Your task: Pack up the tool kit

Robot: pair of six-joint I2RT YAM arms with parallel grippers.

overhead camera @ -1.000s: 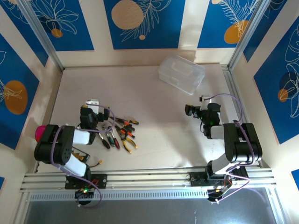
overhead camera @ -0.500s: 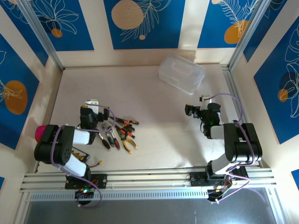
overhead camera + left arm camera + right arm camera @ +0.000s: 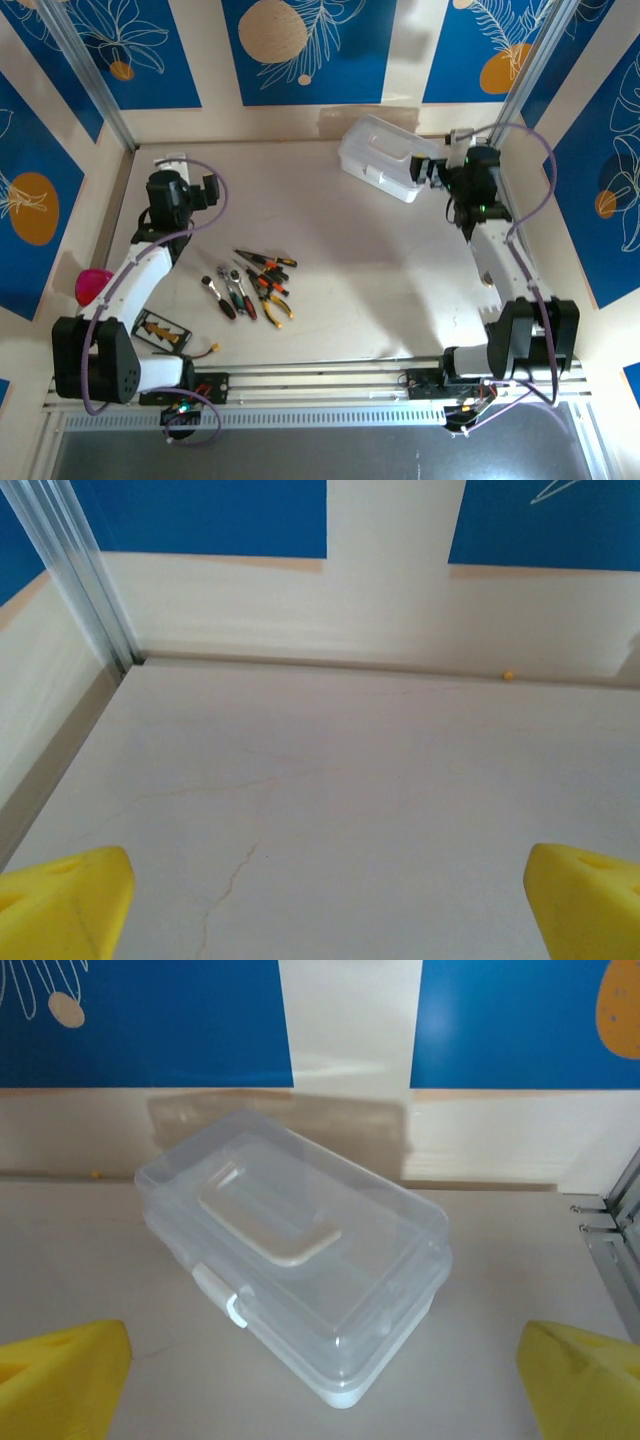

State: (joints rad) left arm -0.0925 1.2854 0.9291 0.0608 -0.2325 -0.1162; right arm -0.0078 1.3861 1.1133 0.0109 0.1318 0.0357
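Both arms swung out since a sec ago: my right claw [image 3: 431,170] now sits just beside the clear case [image 3: 383,158], lid shut, at far-right of table [image 3: 350,250]. My left claw [image 3: 207,187] is far left. Both claws are wide apart and empty. Tools [image 3: 255,285] lie loose, well apart from the case.

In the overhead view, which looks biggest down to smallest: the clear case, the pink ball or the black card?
1. Clear case: plainly the largest.
2. Black card.
3. Pink ball: looks the smallest here.
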